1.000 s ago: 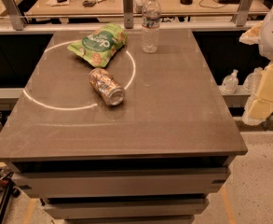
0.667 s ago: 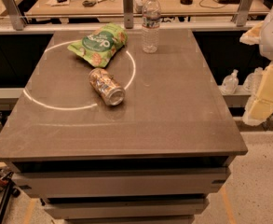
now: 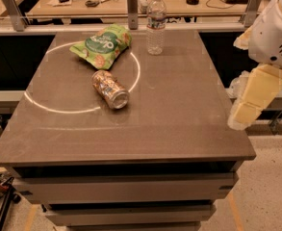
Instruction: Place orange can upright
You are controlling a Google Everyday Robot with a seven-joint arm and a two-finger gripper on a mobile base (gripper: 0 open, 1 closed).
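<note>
The orange can (image 3: 110, 88) lies on its side on the brown table (image 3: 179, 109), left of centre, with its silver end towards the front right. It rests within a white ring of light on the tabletop. My arm's white body (image 3: 275, 32) is at the right edge of the view. The gripper (image 3: 249, 100) hangs below it as a pale yellowish piece, beside the table's right edge. It is far to the right of the can and touches nothing.
A green snack bag (image 3: 101, 45) lies behind the can. A clear plastic water bottle (image 3: 155, 24) stands upright at the table's back. A metal post (image 3: 132, 1) and a cluttered desk are behind the table. The floor is right of the table.
</note>
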